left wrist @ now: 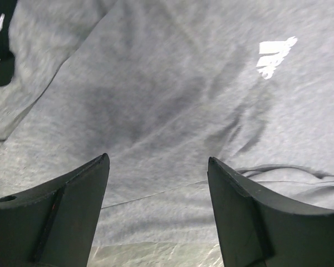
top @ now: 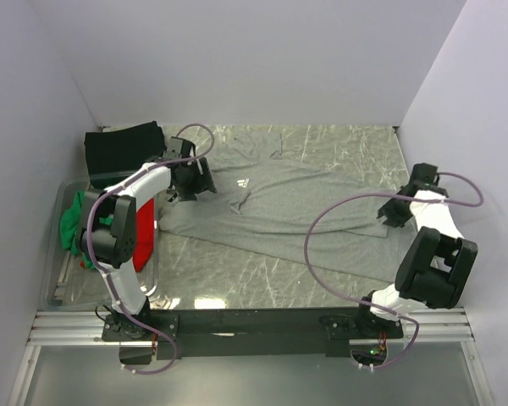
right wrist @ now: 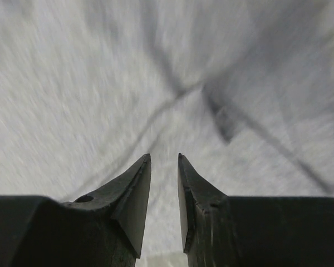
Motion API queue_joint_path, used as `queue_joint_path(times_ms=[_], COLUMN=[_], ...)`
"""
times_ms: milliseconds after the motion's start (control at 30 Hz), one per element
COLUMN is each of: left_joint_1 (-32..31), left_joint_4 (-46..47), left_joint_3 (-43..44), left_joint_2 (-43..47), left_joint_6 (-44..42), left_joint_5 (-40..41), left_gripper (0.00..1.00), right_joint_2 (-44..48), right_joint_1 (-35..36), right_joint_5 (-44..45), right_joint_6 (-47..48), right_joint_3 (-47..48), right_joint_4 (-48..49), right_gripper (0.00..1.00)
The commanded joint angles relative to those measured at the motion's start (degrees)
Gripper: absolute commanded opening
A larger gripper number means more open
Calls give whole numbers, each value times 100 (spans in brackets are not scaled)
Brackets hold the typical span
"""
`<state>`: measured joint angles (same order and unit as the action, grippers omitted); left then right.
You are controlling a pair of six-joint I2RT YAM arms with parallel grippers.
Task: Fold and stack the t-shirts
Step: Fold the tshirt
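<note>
L gripper [left wrist: 158, 161] wide open, empty, over grey t-shirt [top: 305, 199] at 10 o'clock. R gripper [right wrist: 164, 157] at 3 o'clock, jaws slightly apart, holding nothing.

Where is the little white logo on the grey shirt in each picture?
Top external: white logo near the middle, slightly left.
Left wrist: upper right.
Right wrist: not in it, only blurry grey cloth.
Shared landmark: the grey shirt, in all three.

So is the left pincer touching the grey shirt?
Cannot tell. In the left wrist view the left pincer stands open over the grey t-shirt with nothing between its fingers, but neither contact nor a gap shows plainly at the tips.
</note>
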<state>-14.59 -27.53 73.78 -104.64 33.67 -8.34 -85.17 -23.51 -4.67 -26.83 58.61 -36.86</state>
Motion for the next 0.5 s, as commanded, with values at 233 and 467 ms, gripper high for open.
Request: queue_joint_path(times_ms=[233,467], left_joint_1=[-44,-44], left_joint_4=[467,696], left_joint_3=[111,-494], left_joint_2=[-241,-259], left_joint_6=[26,26], left_joint_5=[-414,-81], left_gripper=[78,77], right_joint_2=[-96,-413], right_joint_1=[812,927], right_joint_5=[-736,-650], right_joint_6=[-780,-1008], right_joint_3=[-930,-1211], right_joint_4=[662,619], right_gripper=[33,32])
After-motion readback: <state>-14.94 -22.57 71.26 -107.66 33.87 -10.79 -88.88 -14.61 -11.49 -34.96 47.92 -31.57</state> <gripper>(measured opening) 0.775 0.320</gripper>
